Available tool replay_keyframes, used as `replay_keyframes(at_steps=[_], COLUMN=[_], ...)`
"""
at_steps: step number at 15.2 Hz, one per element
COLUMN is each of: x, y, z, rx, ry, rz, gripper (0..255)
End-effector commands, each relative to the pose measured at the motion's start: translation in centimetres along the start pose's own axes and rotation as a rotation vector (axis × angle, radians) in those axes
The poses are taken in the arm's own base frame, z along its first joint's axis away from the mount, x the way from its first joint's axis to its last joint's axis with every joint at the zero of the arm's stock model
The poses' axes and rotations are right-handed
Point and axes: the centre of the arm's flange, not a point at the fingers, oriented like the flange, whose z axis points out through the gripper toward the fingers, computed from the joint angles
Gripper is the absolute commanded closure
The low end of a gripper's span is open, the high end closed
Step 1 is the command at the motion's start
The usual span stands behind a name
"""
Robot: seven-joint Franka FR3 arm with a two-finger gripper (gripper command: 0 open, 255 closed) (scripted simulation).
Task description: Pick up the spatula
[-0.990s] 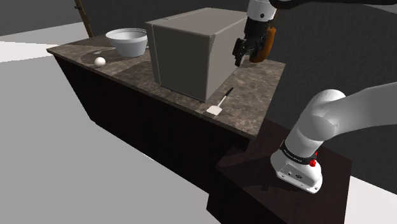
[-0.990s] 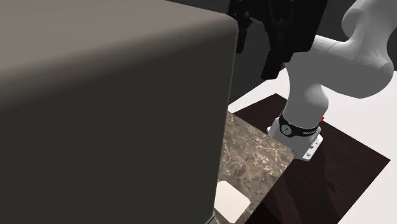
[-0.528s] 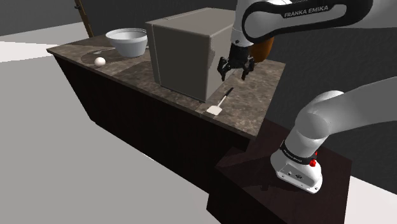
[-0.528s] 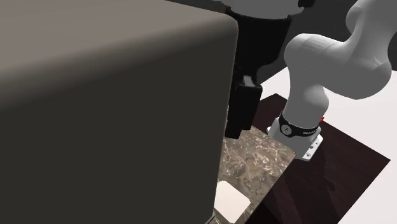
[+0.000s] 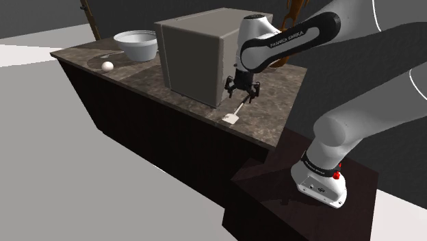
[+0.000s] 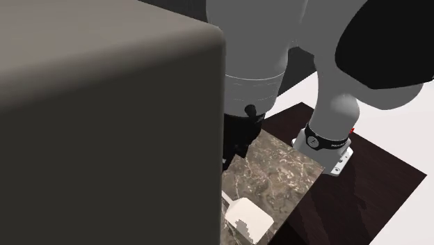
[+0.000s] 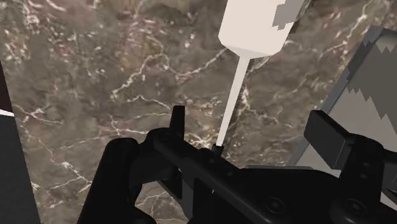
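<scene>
I noted the spatula [image 7: 254,28] was cream-white, the countertop [image 7: 95,83] mottled brown with white marble veining, the box [image 5: 198,55] plain grey, the bowl [image 5: 139,46] whitish, my gripper [image 5: 242,96] all black.

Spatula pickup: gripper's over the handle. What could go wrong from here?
1. The spatula lies flat on the counter, its thin handle off-centre between the fingers of the open gripper; closing may shove it rather than clamp it.
2. The grey box stands close beside one finger; a bump seems possible.
3. The blade lies near the counter's edge; a nudge could tip it off.
</scene>
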Motion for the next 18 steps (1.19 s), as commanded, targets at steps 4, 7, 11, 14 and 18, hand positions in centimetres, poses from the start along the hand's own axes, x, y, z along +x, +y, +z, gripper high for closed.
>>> replay_keyframes(at_steps=[4, 7, 11, 14, 18], x=[0.5, 0.4, 0.3, 0.3, 0.3], y=[-0.9, -0.8, -0.8, -0.8, -0.8], z=[4.2, 5.8, 7.2, 7.2, 7.1], rx=[-0.013, -0.013, -0.013, -0.013, -0.013], ry=[-0.006, -0.006, -0.006, -0.006, -0.006], rz=[0.156, 0.156, 0.156, 0.156, 0.156], gripper=[0, 0, 0, 255, 255])
